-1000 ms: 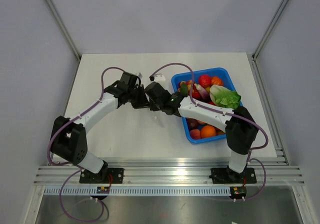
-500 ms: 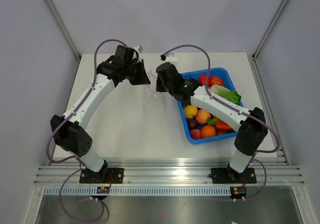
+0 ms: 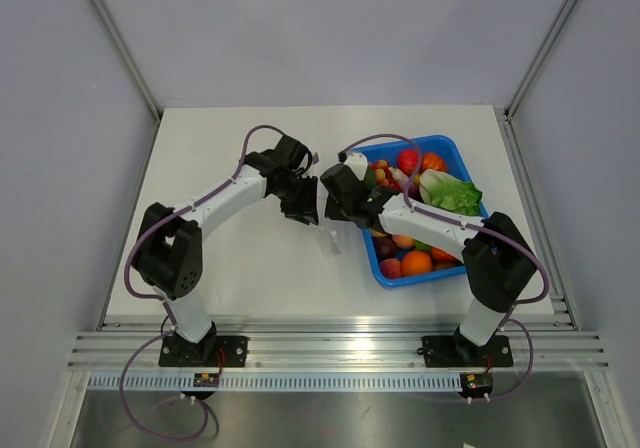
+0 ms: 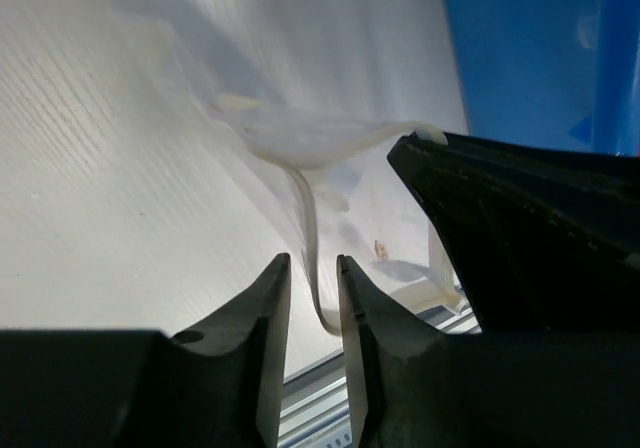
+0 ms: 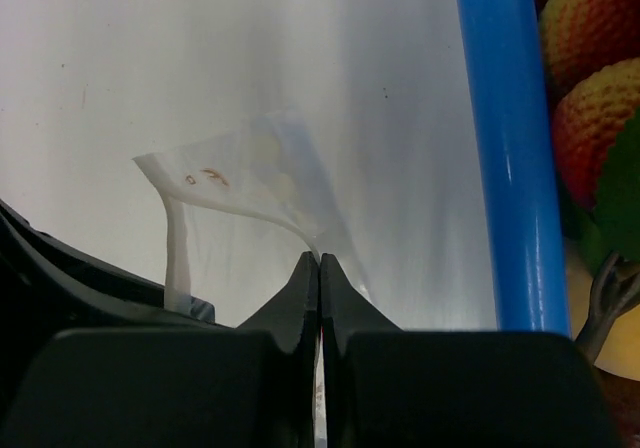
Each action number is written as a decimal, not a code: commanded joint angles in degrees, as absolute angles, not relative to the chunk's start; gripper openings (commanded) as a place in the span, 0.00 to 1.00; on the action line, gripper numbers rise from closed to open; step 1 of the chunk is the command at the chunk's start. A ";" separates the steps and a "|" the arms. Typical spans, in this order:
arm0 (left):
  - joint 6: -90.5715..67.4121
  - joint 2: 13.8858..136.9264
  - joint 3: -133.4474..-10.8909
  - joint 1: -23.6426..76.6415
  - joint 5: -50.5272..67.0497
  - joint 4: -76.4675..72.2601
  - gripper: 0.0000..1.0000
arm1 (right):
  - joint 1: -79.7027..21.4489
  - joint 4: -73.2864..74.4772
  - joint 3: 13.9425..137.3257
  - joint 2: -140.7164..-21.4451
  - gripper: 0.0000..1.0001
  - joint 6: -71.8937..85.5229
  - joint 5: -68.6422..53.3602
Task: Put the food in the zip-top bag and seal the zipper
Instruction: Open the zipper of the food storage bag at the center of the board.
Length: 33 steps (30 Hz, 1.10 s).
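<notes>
The clear zip-top bag (image 3: 318, 206) hangs between my two grippers just left of the blue tray, hard to make out from above. My right gripper (image 5: 320, 258) is shut on a fold of the bag (image 5: 250, 173), which spreads out beyond the tips with pinkish specks. My left gripper (image 4: 313, 263) stands narrowly open, a thin edge strip of the bag (image 4: 308, 208) running through the gap without being pinched. From above, the left gripper (image 3: 300, 204) and right gripper (image 3: 334, 200) almost touch. A dark purple fruit (image 3: 384, 248) lies in the tray, partly under the right arm.
The blue tray (image 3: 455, 148) at the right holds orange, peach and red fruits and a green cabbage (image 3: 450, 193). Its rim (image 5: 500, 148) runs just right of my right gripper. The right gripper's black body (image 4: 530, 238) fills the left wrist view's right side.
Both arms have swung back from the far side and come down. The grippers now sit close together beside the tray's left edge, with the bag between them.
</notes>
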State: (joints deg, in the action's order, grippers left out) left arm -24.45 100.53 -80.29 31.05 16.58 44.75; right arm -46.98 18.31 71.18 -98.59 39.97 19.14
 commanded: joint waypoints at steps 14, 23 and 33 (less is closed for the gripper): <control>-28.38 94.84 -76.03 31.11 15.73 37.09 0.28 | -46.67 13.01 70.49 -96.15 0.00 44.56 18.98; -29.01 93.25 -74.97 31.11 13.19 35.15 0.00 | -46.67 12.57 68.73 -94.84 0.00 45.88 18.81; -23.73 93.07 -87.62 31.55 7.30 47.28 0.00 | -46.67 12.92 66.36 -89.56 0.00 47.81 20.21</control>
State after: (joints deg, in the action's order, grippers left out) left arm -26.50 95.20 -82.02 31.24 10.44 44.34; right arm -46.98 14.41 66.81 -94.24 46.57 18.48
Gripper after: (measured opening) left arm 0.009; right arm 0.011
